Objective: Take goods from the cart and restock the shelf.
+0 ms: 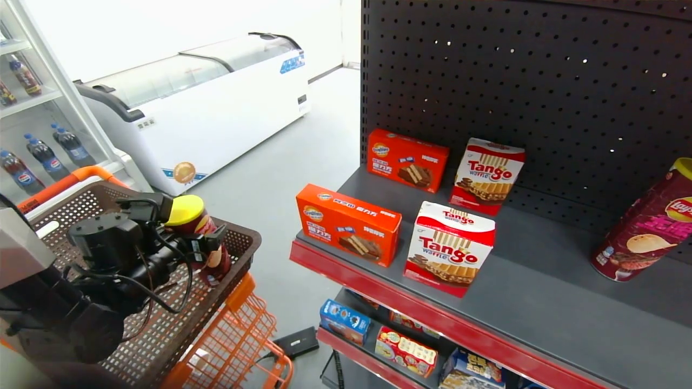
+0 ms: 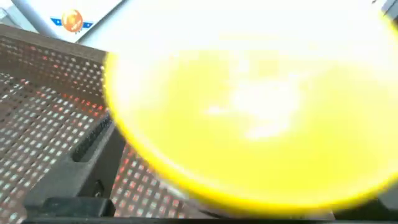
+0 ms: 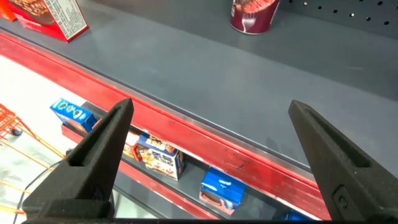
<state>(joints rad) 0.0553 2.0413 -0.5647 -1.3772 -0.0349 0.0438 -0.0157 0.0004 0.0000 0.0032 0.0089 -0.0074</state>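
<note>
Left gripper (image 1: 189,229), lower left of frame, is open around a yellow-lidded chip can (image 1: 186,212) in the cart (image 1: 244,233). Once gripped near its top, it could slip or clip the rim. Right gripper (image 3: 211,109) hangs spread above the shelf (image 3: 249,81).

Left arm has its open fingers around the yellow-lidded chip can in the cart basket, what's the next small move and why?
Probably move the open fingers further around the can, then close them. The left end effector is open around the chip can, whose lower end seems to sit below the brown basket rim, so swinging toward the shelf now might catch it.
</note>
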